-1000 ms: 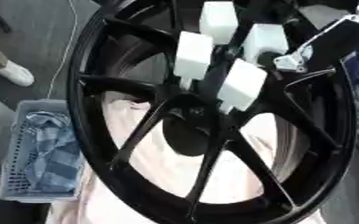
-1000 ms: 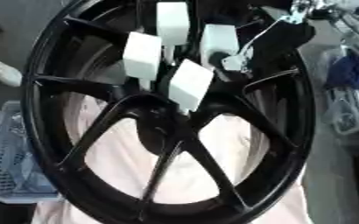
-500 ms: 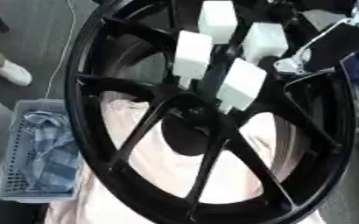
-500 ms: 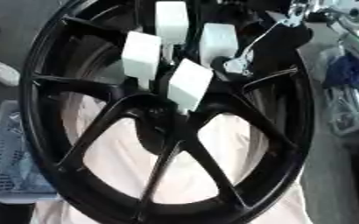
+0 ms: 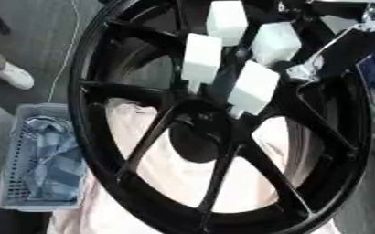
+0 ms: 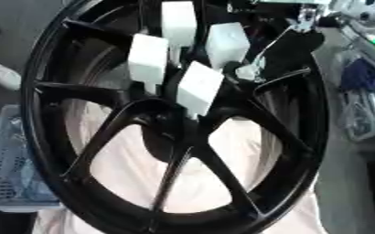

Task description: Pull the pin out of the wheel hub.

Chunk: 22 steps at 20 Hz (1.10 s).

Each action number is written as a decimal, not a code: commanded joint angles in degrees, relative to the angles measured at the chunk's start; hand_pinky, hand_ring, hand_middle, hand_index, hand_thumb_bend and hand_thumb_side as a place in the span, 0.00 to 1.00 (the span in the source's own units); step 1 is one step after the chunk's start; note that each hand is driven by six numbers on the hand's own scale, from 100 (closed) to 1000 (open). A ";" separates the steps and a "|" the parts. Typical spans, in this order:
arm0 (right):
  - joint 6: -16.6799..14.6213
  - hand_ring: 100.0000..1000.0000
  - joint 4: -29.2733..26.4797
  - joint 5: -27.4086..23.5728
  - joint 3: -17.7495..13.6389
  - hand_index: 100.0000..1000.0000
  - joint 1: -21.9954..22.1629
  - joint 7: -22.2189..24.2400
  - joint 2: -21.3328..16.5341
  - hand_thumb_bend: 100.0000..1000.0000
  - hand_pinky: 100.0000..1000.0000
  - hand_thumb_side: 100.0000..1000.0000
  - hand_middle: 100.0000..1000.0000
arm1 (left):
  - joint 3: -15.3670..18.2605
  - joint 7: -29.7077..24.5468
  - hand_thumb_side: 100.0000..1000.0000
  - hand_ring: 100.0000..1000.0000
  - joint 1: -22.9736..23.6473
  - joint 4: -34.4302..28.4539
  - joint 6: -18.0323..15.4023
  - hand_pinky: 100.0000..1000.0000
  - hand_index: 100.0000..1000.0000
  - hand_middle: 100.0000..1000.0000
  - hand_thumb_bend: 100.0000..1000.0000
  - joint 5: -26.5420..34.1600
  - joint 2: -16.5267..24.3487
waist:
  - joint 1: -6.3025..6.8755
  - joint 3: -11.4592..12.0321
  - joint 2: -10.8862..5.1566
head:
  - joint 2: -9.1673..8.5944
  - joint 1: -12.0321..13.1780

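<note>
Nothing is shifting much since 0.5 s ago; only the right hand (image 5: 334, 52) is sitting slightly nearer the hub (image 5: 222, 98), and the white block by it has turned a little. From the left eye, 4 white blocks (image 5: 200, 61) are sticking out of the hub of the black wheel (image 5: 94, 114); a basket (image 5: 43, 201) is lying lower left. From the right eye, whether the hand's fingers are apart or together cannot be told; which block is the pin is unclear.

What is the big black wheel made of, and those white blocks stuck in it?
The wheel looks like cast metal with a glossy black painted finish: its thin spokes and rim catch shiny highlights. The white blocks look like matte plastic or foam; they are plain, flat-sided and show no shine, so I cannot tell which.
</note>
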 commanded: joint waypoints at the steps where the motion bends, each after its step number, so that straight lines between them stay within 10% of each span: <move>1: 0.11 0.80 0.08 -0.94 -0.66 0.60 -0.80 -0.51 -1.17 0.09 0.69 0.00 0.56 | -0.02 -0.22 0.69 0.63 -0.53 -0.99 -0.15 0.82 0.69 0.54 0.00 0.06 0.66 | 0.49 0.01 -1.26 | -0.55 -0.06; 22: -0.84 0.75 -2.61 -6.05 -7.96 0.47 0.59 -2.29 -6.03 0.00 0.65 0.00 0.45 | 0.39 0.00 0.68 0.63 0.41 -0.99 -0.04 0.83 0.69 0.55 0.00 0.59 0.96 | 1.56 -2.01 -4.03 | 0.58 0.91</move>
